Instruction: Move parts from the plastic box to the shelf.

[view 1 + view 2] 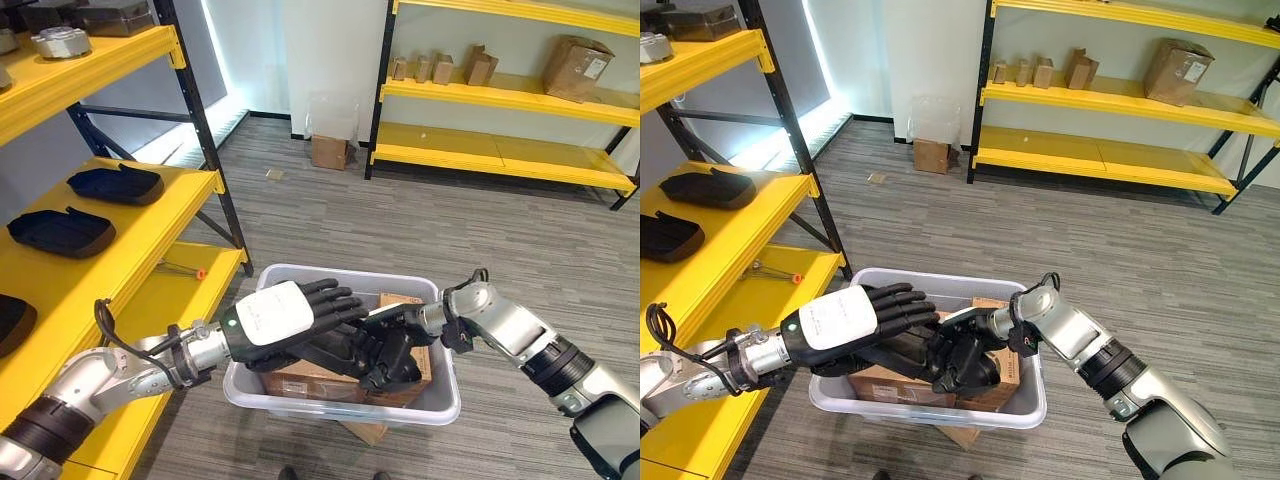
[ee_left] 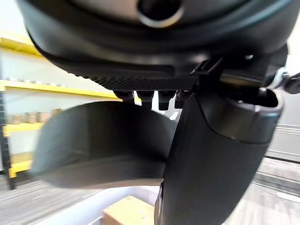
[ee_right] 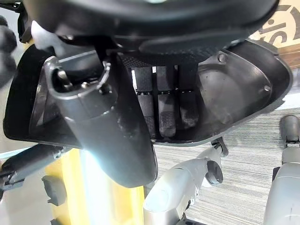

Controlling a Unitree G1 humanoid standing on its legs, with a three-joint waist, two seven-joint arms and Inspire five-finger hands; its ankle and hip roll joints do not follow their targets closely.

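Observation:
A grey plastic box [image 1: 345, 405] stands on the floor in front of me with a cardboard carton [image 1: 300, 382] inside it. Above the box hangs a black shell-shaped part [image 1: 335, 352]. My right hand [image 1: 398, 348] is shut on the part's right end; in the right wrist view its fingers [image 3: 166, 110] lie inside the shell [image 3: 234, 89] and the thumb [image 3: 112, 136] is on the outside. My left hand [image 1: 280, 315], with its white back cover, lies over the part's left end with fingers fairly straight. In the left wrist view the part [image 2: 103, 140] shows between fingertips and thumb [image 2: 215, 164].
A yellow shelf [image 1: 165, 225] runs along my left; three similar black parts [image 1: 115, 185] [image 1: 60, 232] lie on its middle level and a metal part [image 1: 60, 42] on the top level. A second yellow rack [image 1: 500, 150] with cartons stands across the floor, a small carton [image 1: 328, 152] beside it.

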